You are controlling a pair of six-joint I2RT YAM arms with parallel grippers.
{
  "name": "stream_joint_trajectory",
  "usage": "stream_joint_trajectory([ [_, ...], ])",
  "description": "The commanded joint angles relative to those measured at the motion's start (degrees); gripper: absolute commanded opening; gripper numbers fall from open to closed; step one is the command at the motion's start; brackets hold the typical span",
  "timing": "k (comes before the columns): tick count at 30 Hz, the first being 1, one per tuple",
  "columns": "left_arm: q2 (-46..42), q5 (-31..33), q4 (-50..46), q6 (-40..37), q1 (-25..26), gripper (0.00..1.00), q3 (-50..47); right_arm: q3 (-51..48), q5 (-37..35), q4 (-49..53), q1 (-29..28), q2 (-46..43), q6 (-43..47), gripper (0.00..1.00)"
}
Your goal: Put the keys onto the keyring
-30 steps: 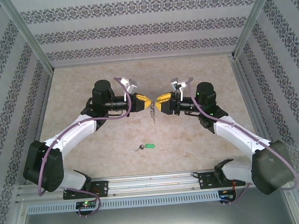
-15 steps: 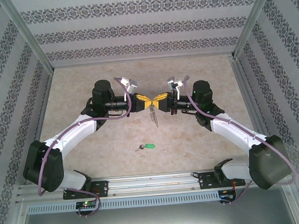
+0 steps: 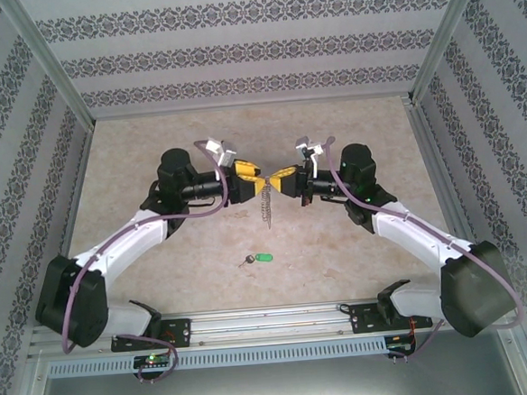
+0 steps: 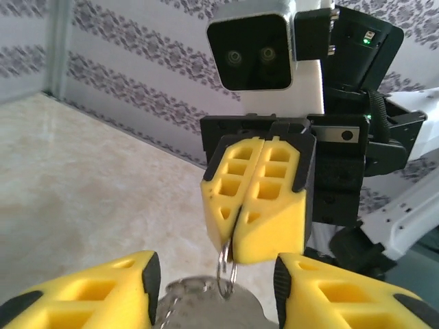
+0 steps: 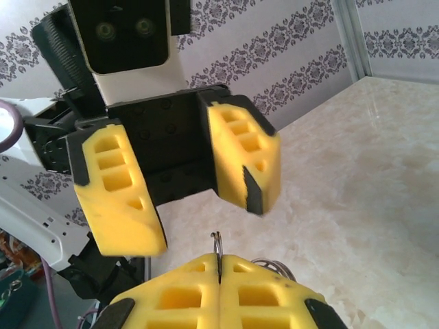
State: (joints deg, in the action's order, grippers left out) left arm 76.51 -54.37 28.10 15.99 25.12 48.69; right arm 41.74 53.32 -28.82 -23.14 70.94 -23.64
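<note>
- Two grippers meet tip to tip just above the middle of the overhead view, the left gripper (image 3: 251, 179) on the left and the right gripper (image 3: 280, 178) on the right, both raised off the desk (image 3: 357, 245).
- Overhead gives the layout. The keyring (image 3: 266, 204) hangs as a thin grey strand straight down from where the tips meet, its top at the right gripper.
- Overhead also places the keys (image 3: 254, 259). They lie flat on the desk in the lower centre, green tag to the right, below the hanging keyring and well apart from both grippers.
- Close detail comes from the left wrist view. The right gripper (image 4: 254, 229) sits mid-frame with its yellow pads pressed flat together, clenched on a thin wire loop of the keyring (image 4: 212, 298) that pokes out beneath them.
- At the bottom edge of that view, blurred grey metal lies between the left gripper's own fingers (image 4: 89, 295). They stand wide apart, released.
- From the right wrist view, the left gripper (image 5: 182, 175) faces the camera in the upper centre, a clear gap between its pads.
- Along the bottom edge there, the right gripper's fingers (image 5: 178, 298) are closed, with a sliver of keyring wire (image 5: 217, 250) standing up out of their seam.
</note>
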Motion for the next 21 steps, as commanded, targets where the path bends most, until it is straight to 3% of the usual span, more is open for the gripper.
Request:
stream_joint_trajectory([
  [1,-4.7,8.3,7.1,1.5,0.5,0.51,-1.6,-1.5,-0.8,-5.1,1.4,-2.4,-0.1,0.00],
  [11,-4.1,8.9,15.2,10.4,0.5,0.53,-5.1,-3.0,-4.5,-11.9,2.0,-5.1,-3.3,0.00],
  [21,-1.0,7.2,24.9,17.1,0.6,0.49,-7.3,-2.7,-8.9,-17.2,0.8,-5.6,-6.3,0.00],
])
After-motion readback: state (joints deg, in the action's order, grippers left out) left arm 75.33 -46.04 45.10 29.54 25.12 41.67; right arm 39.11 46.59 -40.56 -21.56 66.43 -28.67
